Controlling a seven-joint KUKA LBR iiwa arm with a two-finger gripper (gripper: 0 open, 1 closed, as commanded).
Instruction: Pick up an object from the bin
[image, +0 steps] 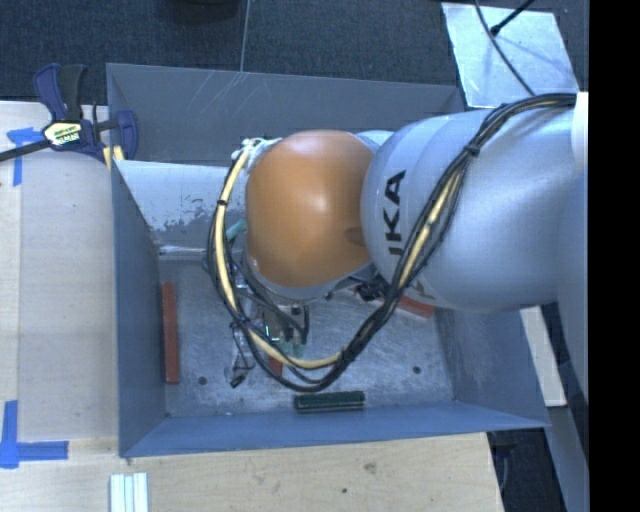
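Observation:
My gripper (282, 323) hangs low over the middle of the bin floor, mostly hidden under the arm's wrist cover and cables. A small orange piece (271, 366) lies just below it, partly covered by a cable. A dark green flat bar (329, 402) rests against the bin's near wall, a little to the gripper's right. A long red-brown stick (170, 332) lies along the left wall, well apart from the gripper.
A red thing (417, 308) peeks out from under the arm at the right of the bin. The arm and its orange cover hide the back and right of the floor. Bare floor shows between the stick and the gripper.

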